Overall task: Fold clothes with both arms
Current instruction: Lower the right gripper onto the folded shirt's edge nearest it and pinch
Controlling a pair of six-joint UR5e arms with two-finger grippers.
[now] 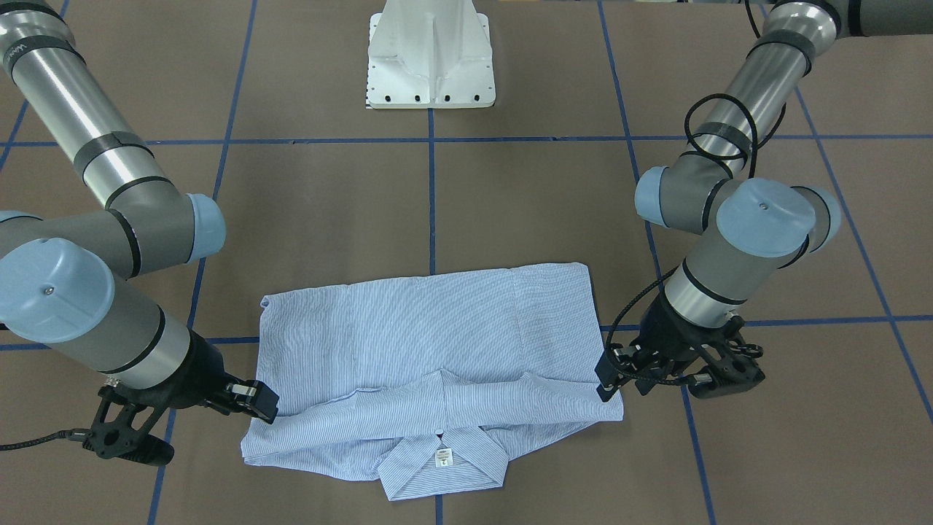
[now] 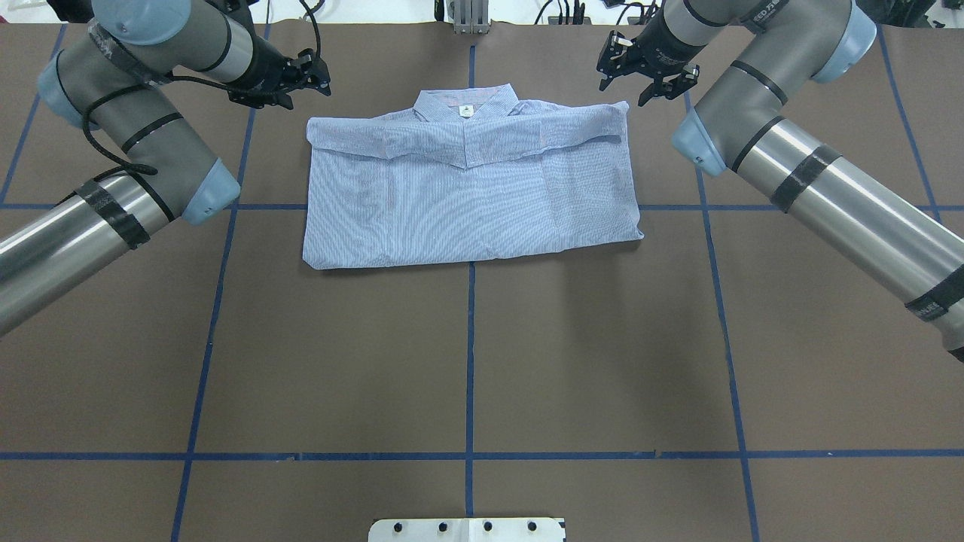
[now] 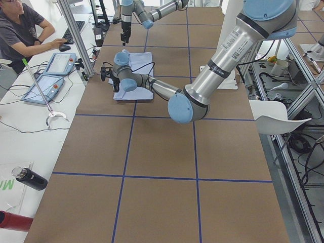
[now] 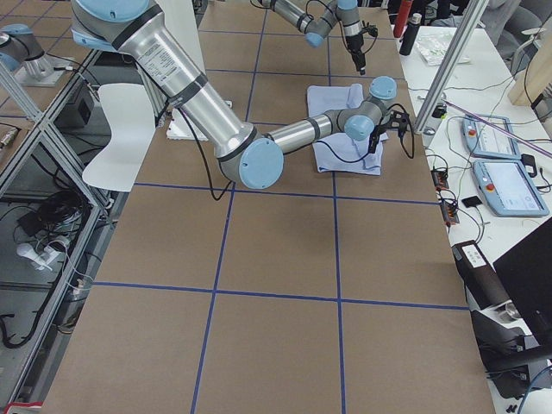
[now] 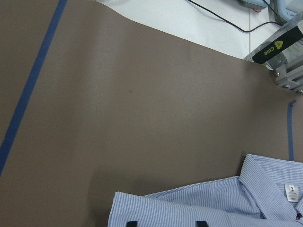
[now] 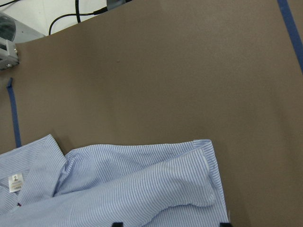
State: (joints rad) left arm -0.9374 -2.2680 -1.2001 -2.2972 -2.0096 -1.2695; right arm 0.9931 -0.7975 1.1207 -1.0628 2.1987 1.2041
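Shirt [image 2: 471, 188] flanked at shoulders. Left gripper [image 2: 297, 83]: jaws spread, empty, just off one corner. Right gripper [image 2: 640, 75]: same at the other. Shirt lies folded on table [image 2: 471, 339]; neck label [image 6: 16, 182] reads "2".

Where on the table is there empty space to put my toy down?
The biggest bare patch is the brown table between the shirt and the white base. The corners beside that base are bare too. It is crowded at the far edge, where the left hand and the right hand flank the shirt's collar end.
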